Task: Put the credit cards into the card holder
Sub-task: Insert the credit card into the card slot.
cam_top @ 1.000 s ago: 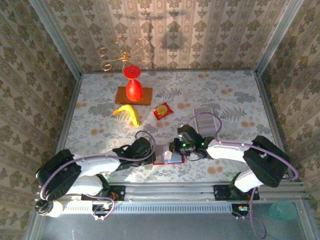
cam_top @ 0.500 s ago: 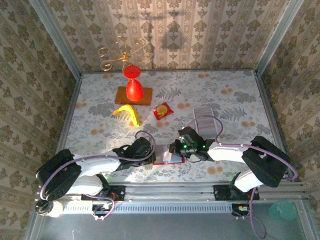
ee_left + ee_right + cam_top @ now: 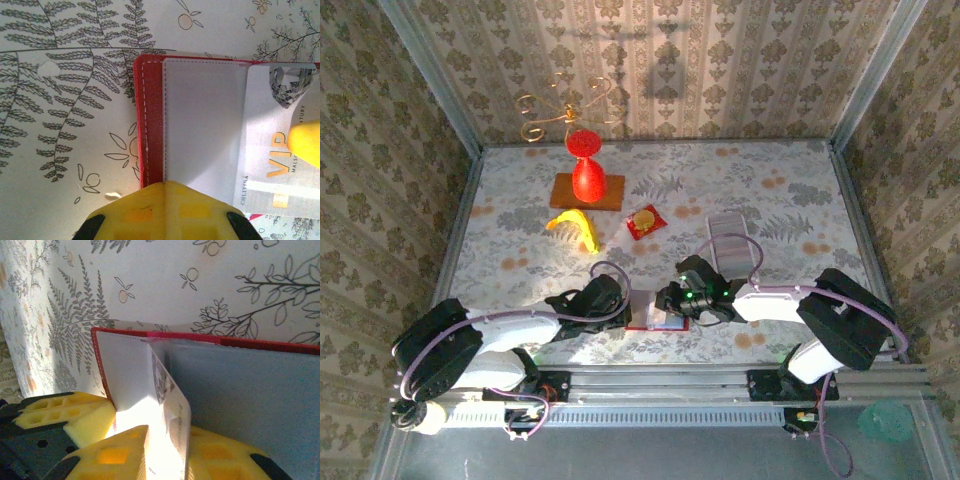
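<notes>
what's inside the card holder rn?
The open card holder shows a pale pocket with one VIP card at its edge. Anything beneath the pocket is covered.

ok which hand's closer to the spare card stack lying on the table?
Right. The right hand sits just near-left of the credit cards; the left hand is farther left, beyond the card holder.

The red card holder (image 3: 152,125) lies open, a whitish VIP card (image 3: 280,150) partly over its pale inside.
</notes>
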Controlling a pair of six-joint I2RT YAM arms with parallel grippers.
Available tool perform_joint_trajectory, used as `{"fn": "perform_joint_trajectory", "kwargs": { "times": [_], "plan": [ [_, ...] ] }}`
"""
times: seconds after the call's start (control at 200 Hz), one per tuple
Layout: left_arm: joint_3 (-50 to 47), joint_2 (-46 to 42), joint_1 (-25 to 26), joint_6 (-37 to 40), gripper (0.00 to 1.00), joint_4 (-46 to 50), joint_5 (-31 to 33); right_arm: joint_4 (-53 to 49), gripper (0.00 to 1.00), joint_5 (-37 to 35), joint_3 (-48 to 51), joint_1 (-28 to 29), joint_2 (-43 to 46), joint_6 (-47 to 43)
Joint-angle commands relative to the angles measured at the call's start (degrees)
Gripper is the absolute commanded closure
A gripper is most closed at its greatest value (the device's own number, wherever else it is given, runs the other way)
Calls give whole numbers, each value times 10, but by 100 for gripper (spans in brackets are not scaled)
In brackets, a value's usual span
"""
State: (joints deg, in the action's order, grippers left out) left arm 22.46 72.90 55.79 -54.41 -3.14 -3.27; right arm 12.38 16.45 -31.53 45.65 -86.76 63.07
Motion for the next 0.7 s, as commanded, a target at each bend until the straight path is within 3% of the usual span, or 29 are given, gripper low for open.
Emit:
{"fn": "perform_joint_trajectory", "kwargs": {
  "times": [0.0, 0.23, 0.345, 0.475, 0.695],
  "plan": [
    [-15, 0, -2, -10, 100, 24, 9, -37, 73, -7, -14, 3, -4, -13],
    [-15, 0, -1, -10, 100, 23, 9, -114, 54, -32, -40, 3, 5, -49],
    [-13, 0, -1, -9, 100, 23, 8, -144, 53, -42, -50, 3, 8, -63],
    [-12, 0, -1, -9, 100, 23, 8, -139, 58, -36, -50, 4, 5, -65],
    [-10, 5, 0, -10, 100, 19, 5, -138, 78, -30, -58, 5, -11, -67]
  ]
}}
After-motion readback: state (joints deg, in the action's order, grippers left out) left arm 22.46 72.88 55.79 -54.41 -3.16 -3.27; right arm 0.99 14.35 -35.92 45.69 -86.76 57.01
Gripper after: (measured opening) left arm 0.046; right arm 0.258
